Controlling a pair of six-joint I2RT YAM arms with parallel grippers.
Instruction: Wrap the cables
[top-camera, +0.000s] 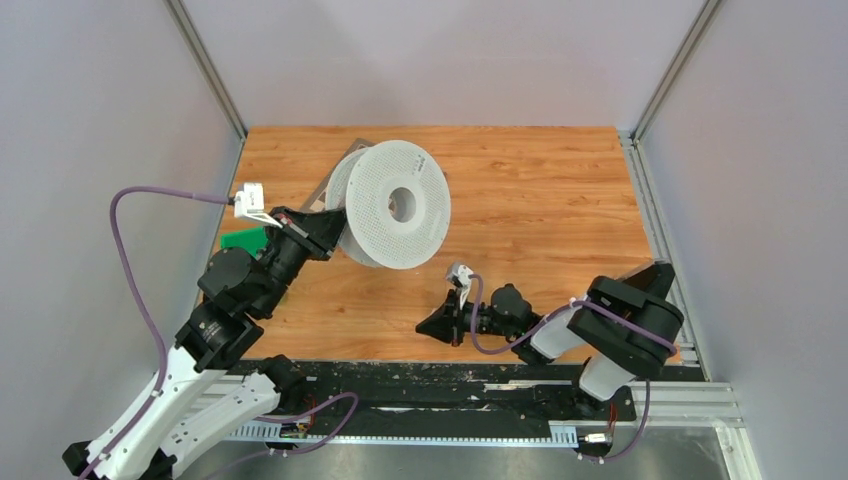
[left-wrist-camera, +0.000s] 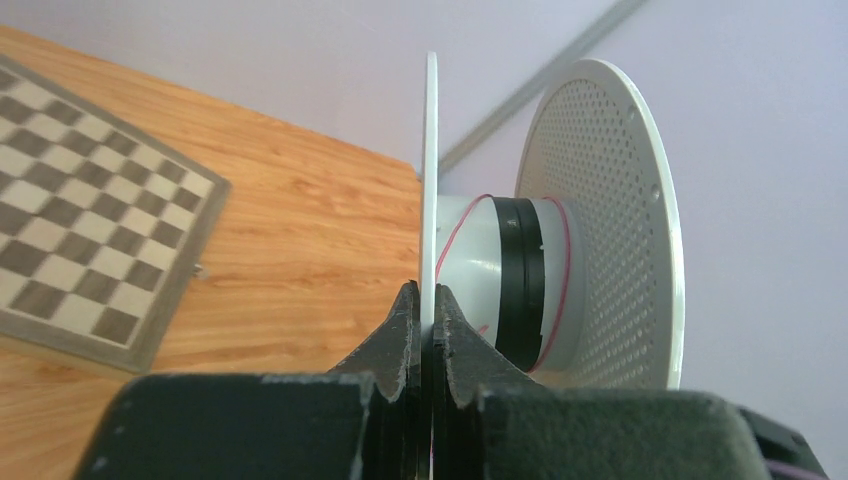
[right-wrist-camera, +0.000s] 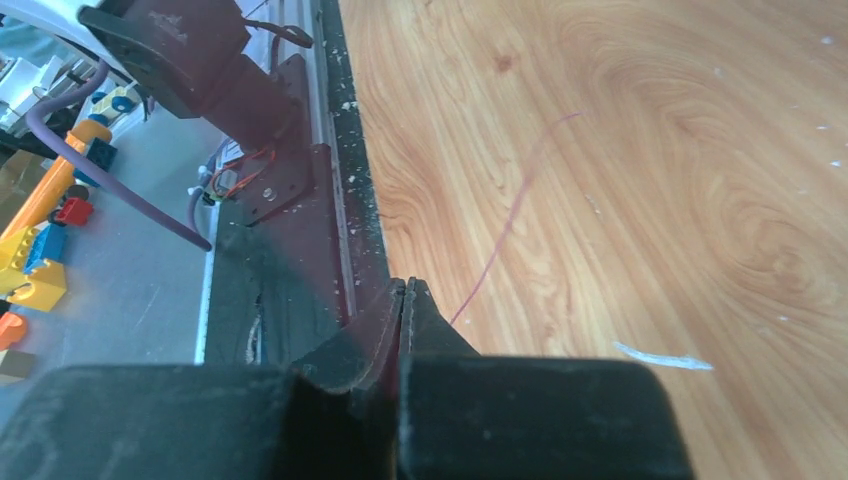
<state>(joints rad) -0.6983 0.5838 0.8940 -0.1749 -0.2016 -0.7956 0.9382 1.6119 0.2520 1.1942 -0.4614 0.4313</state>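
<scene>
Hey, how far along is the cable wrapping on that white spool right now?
Early. Done: only a turn or two of red cable sits on the hub of the spool. In hand: the left gripper pinches the spool's flange, and the right gripper is shut beside the loose cable on the table, grip unclear. Left: winding that loose length on.

There were two grippers, the left gripper (left-wrist-camera: 427, 300) and the right gripper (right-wrist-camera: 405, 290), one spool (top-camera: 398, 203), one cable (right-wrist-camera: 510, 235), one checkerboard (left-wrist-camera: 90, 250) and one green block (top-camera: 243, 240).
</scene>
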